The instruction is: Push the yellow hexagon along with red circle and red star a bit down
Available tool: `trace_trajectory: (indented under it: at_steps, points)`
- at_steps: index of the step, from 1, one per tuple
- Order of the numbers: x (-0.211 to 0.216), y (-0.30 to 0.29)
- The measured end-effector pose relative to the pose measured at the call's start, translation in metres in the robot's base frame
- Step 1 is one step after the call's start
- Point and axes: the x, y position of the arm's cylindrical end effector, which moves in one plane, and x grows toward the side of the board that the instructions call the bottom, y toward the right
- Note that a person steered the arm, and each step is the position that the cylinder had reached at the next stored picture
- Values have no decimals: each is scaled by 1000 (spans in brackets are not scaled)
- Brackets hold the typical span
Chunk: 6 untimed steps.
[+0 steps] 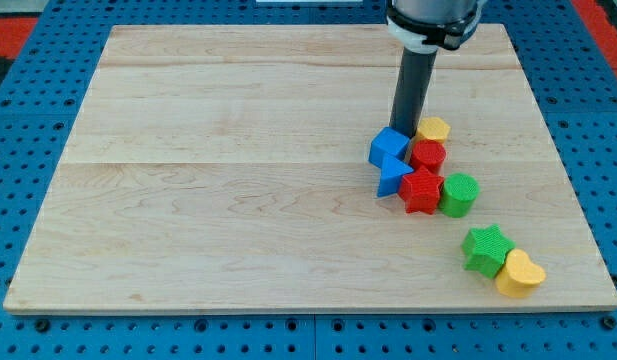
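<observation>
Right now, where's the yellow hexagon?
Right of centre: yellow hexagon tops the cluster, just right of my tip, directly above the red circle.

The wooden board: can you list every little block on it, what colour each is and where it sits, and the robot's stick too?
Wooden board: one, pale wood, fills most of the view, on a blue pegboard table.
Blue cube block: one, blue, right of centre, beside the rod.
Blue triangle-like block: one, blue, just below the cube.
Yellow hexagon block: one, yellow, top of the cluster.
Red circle block: one, red, below the hexagon.
Red star block: one, red, below the circle.
Green round block: one, green, right of the red star.
Green star block: one, green, lower right.
Yellow heart-like block: one, yellow, touching the green star.
My tip: one, dark rod, between the blue cube and the yellow hexagon.
</observation>
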Motion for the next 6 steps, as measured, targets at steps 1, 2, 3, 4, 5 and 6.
trace_trajectory:
  at_steps: [1, 2, 3, 4, 5, 6]
  points:
    - [5, -1]
    - [5, -17]
    - [-15, -18]
    - [-47, -6]
    - [-49, 19]
    - [-46, 33]
